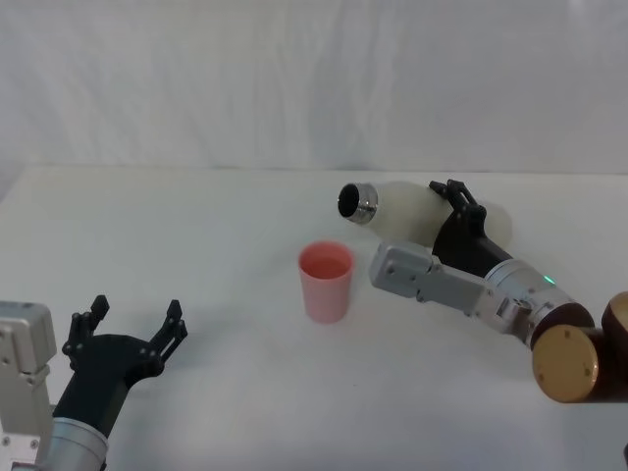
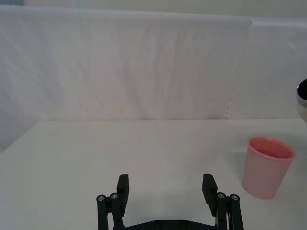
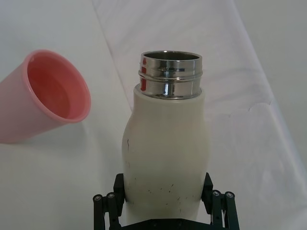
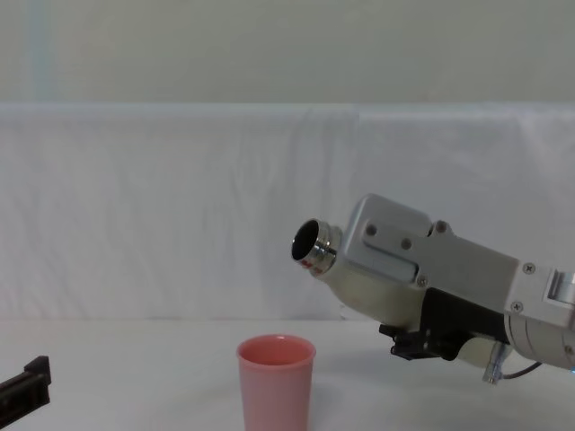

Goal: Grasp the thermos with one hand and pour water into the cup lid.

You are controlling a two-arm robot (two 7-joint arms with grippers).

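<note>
the right claw (image 3: 165, 203) grips the thermos (image 3: 165, 143), lifted and tilted neck-first beside the cup lid (image 1: 326, 281) on the table (image 1: 196, 226), pouring apparently not begun; left claw (image 2: 167, 191) open, idle.

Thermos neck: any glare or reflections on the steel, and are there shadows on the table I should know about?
Right wrist view: the thermos neck carries bright highlights and small red reflections, its rim readable; the right gripper clamps the body. Head view: the cup lid casts only a faint soft shadow on the table. Left wrist view: even light, left gripper open.
</note>
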